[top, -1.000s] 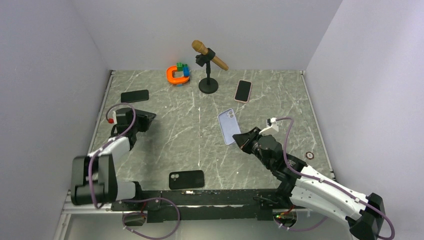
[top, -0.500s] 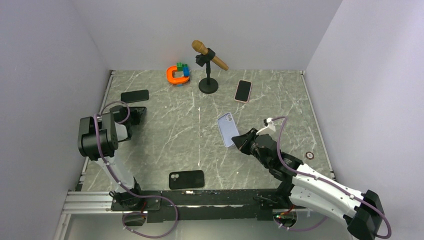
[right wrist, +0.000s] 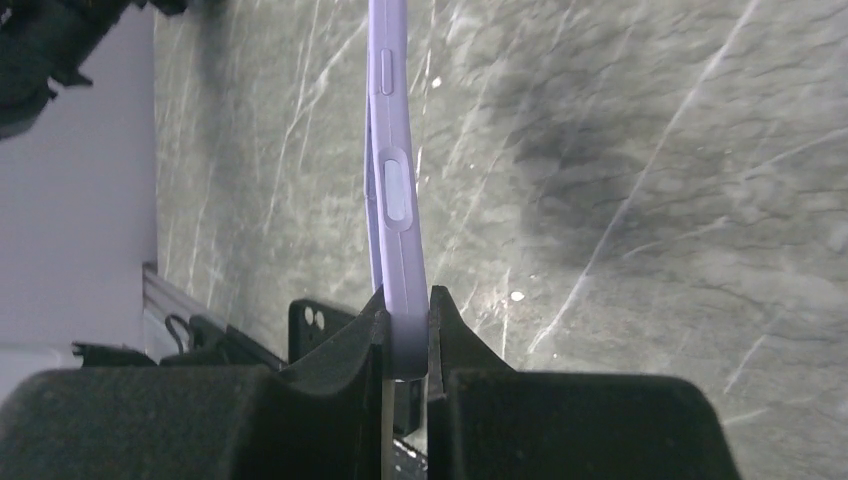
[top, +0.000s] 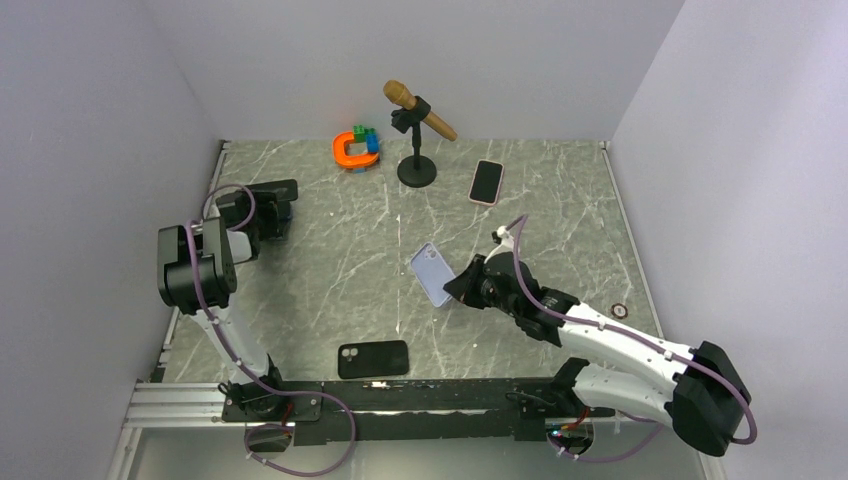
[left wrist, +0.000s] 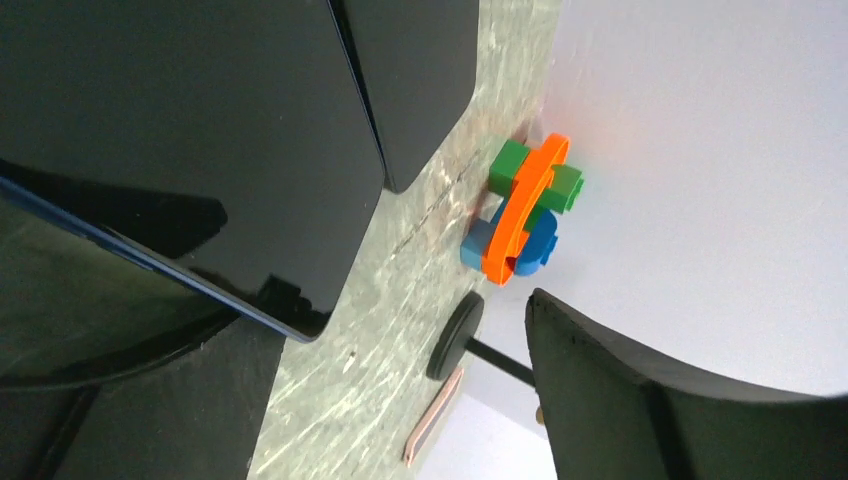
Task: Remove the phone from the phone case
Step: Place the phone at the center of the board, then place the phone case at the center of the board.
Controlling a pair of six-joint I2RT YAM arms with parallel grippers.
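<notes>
My right arm (top: 610,340) has its elbow out at 3 o'clock from the base, and the forearm stretches low toward 10 o'clock. My right gripper (top: 458,287) is pinched tight on the edge of the phone case (top: 431,273). My left arm (top: 192,272) stands tall with its forearm pointing to 1 o'clock. My left gripper (top: 272,208) has its jaws parted.

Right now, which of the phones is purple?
The purple phone mid-table, pinched edge-on in the right gripper. The other phones look black.
</notes>
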